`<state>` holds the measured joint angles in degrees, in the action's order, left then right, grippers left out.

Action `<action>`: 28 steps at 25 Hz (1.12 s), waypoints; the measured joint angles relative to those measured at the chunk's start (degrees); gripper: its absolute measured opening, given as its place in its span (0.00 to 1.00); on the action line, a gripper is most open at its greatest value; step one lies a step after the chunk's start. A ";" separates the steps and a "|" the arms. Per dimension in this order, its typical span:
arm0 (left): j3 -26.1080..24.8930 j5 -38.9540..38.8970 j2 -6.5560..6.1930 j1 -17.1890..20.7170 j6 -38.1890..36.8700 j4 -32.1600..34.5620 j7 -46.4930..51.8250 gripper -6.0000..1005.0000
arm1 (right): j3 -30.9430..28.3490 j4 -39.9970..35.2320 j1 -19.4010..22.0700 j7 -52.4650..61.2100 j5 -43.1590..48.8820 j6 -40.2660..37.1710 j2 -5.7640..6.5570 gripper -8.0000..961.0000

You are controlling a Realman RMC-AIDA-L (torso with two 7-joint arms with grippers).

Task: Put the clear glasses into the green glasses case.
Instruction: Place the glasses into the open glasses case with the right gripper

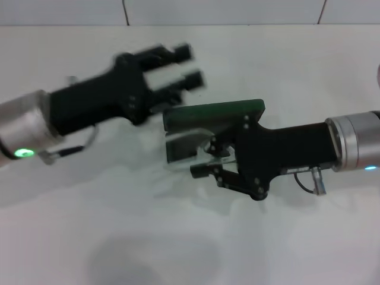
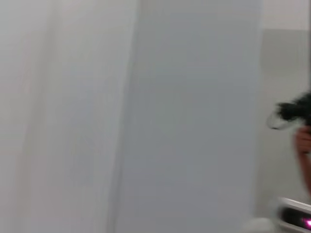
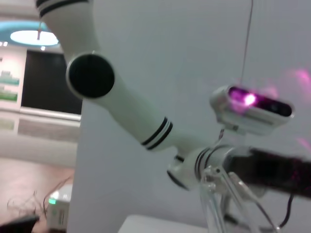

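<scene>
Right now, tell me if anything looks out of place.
Nothing looks damaged or spilled. The green glasses case stands open on the table, and the right tool holds the clear glasses at its mouth. The left tool hovers open just behind.

Right hand (image 1: 205, 161) blocks green glasses case (image 1: 214, 116) mouth; left hand (image 1: 190, 66) just beside.
</scene>
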<state>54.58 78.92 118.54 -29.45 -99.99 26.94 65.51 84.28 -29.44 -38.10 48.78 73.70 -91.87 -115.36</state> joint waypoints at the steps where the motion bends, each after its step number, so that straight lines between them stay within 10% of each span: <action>1: -2.15 0.10 -0.38 0.67 0.11 0.01 -0.01 0.56 | 0.00 -1.32 0.61 -0.07 1.02 0.26 0.15 0.18; 11: -10.62 0.23 -1.81 6.34 5.23 0.13 -0.19 0.56 | 6.51 -47.17 20.56 23.40 25.92 23.82 -0.57 0.18; 28: -10.33 2.29 -1.70 6.06 8.53 0.19 -0.13 0.56 | 24.19 -44.93 20.96 30.07 34.77 50.88 -0.66 0.19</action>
<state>44.25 81.20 116.84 -23.39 -91.46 27.14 65.39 108.47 -74.37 -17.15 78.85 108.47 -40.99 -116.01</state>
